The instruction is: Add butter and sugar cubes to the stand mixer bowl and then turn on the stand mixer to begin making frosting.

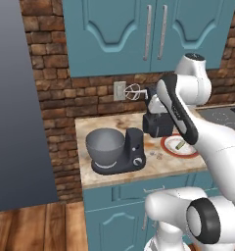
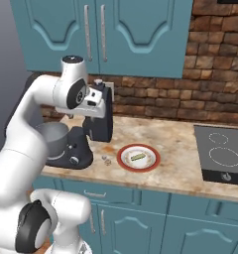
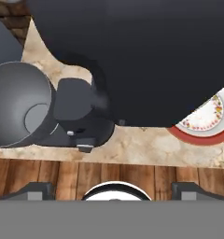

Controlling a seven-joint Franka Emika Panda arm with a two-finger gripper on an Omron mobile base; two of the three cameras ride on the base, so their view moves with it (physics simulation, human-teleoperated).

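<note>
bowl: stand mixer bowl (image 3: pixel 20 105) empty, nothing added yet
my gripper (image 3: pixel 115 186): fingers spread wide, holding nothing
left: butter, sugar, switching on the stand mixer (image 1: pixel 134 147)

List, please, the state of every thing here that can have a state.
stand mixer: head tilted up and back, whisk lifted out of the bowl
stand mixer bowl: seated on the mixer base, empty
claw: open, holding nothing
plate: on the counter, carrying a small stick
upper cabinet doors: closed
</note>
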